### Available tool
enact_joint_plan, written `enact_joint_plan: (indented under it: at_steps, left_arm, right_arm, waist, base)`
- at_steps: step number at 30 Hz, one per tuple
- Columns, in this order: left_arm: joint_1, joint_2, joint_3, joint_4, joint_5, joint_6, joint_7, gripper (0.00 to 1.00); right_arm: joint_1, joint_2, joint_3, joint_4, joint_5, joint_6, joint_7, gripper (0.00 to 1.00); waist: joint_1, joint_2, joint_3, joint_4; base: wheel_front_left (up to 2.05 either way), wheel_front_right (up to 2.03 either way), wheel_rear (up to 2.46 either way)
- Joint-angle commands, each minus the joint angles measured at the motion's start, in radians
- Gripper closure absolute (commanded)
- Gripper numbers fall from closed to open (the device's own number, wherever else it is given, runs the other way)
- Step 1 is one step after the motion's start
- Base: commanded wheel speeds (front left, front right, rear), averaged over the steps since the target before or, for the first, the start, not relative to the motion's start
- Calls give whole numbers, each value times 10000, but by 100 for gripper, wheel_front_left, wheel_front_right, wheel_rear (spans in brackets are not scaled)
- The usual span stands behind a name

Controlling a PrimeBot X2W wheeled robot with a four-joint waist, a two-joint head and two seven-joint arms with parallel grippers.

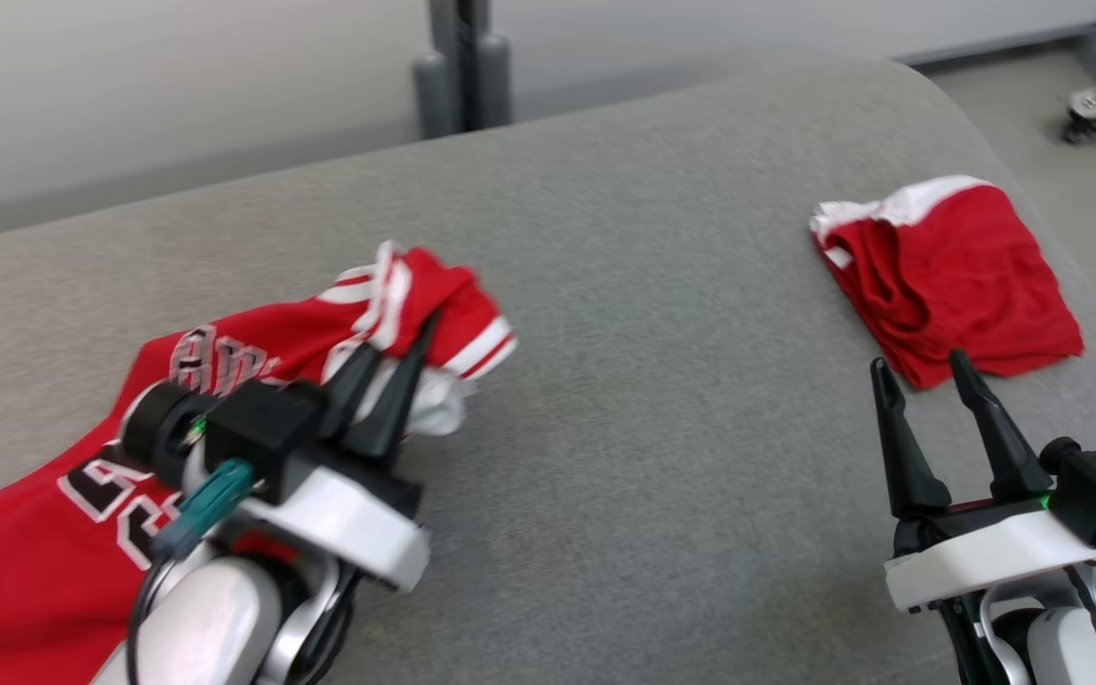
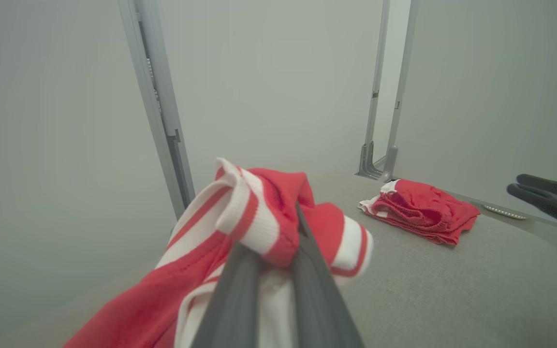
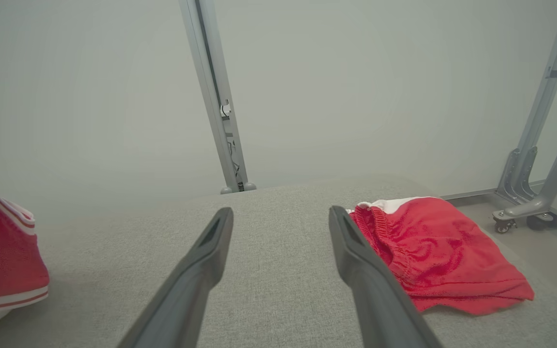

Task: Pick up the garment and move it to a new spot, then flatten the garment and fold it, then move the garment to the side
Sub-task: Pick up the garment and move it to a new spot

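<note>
The left gripper (image 1: 403, 338) has its fingers clamped on the striped red-and-white trim of the jersey (image 1: 34, 571), holding that bunch up off the table (image 1: 662, 381) — the rest of the jersey trails toward 8 o'clock, lettering up, on the grey top. The right gripper (image 1: 919, 360) has its fingers spread with nothing between them, over bare table at 4 o'clock. Just past their tips, toward 1 o'clock, lie folded red shorts (image 1: 957, 276) with a white band — near the table's rounded corner.
</note>
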Motion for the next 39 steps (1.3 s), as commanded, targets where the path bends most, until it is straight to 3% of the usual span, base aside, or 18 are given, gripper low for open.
enact_joint_plan:
  at_steps: [1,10,18,19,20,21,29,39]
  left_arm:
    - [-449,-116,-141,133,111,-166,31,100]
    - [-1973,-897,-1356,1796,483,-1031,248,100]
    - [-2360,-1335,-1979,3854,367,-1617,216,100]
    - [-2400,-1400,-2018,4043,319,-1678,188,73]
    - [-2439,-1453,-2050,4220,295,-1719,148,21]
    - [-2476,-1491,-2077,4363,297,-1759,72,0]
    - [-2268,-1934,-2060,4478,-36,-1932,-925,0]
    - [-1810,-1511,-861,3688,-174,-941,-2336,0]
  right_arm:
    - [-109,-39,30,74,91,1,-129,0]
    - [-340,-40,282,674,729,-1,-837,0]
    - [-478,-42,468,1156,1094,1,-1279,0]
    - [-499,-40,470,1211,1109,1,-1302,0]
    - [-507,-43,446,1278,1109,1,-1327,0]
    - [-535,-39,454,1328,1088,1,-1353,0]
    - [-696,-45,233,1353,690,1,-1332,0]
    - [-772,-51,-153,847,-52,1,-758,0]
  waist:
    - [0,0,566,-667]
    - [0,0,1510,-2240]
    - [0,0,1976,-2687]
    - [0,0,1985,-2672]
    - [0,0,1974,-2618]
    - [0,0,1962,-2561]
    - [0,0,1523,-1438]
    - [0,0,970,308]
  base:
    - [0,0,0]
    - [0,0,0]
    - [0,0,0]
    - [0,0,0]
    - [0,0,0]
    - [0,0,0]
    - [0,0,0]
    - [0,0,0]
